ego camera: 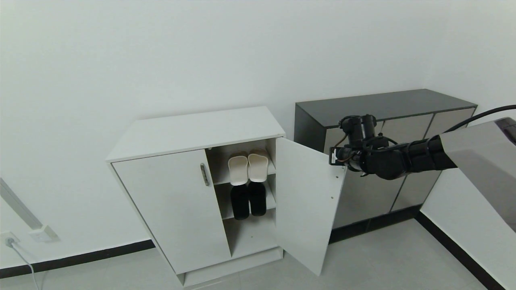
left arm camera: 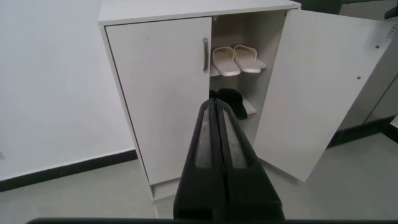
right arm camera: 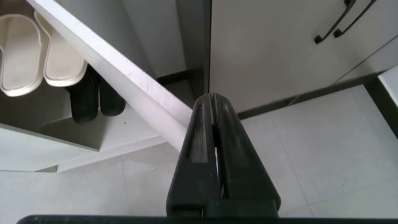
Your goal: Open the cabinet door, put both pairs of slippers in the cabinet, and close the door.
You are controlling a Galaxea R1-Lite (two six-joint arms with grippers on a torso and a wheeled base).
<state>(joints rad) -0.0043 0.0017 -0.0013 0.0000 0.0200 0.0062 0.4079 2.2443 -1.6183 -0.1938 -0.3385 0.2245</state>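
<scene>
The white cabinet [ego camera: 193,129] has its left door shut and its right door [ego camera: 306,193] swung wide open. A white pair of slippers [ego camera: 248,167] lies on the upper shelf, a black pair [ego camera: 248,201] on the shelf below. My right gripper [ego camera: 333,156] is shut with nothing in it, its tips at the open door's top outer corner. The right wrist view has that gripper [right arm camera: 212,99] against the door's top edge [right arm camera: 124,68]. My left gripper [left arm camera: 215,102] is shut and empty, hanging in front of the cabinet, apart from it. Both pairs, white [left arm camera: 236,59] and black [left arm camera: 233,102], appear beyond it.
A dark grey sideboard [ego camera: 383,104] stands against the wall just right of the cabinet, behind the open door. A wall socket with a cable [ego camera: 10,241] is low at the far left. Grey tiled floor [ego camera: 383,257] lies in front.
</scene>
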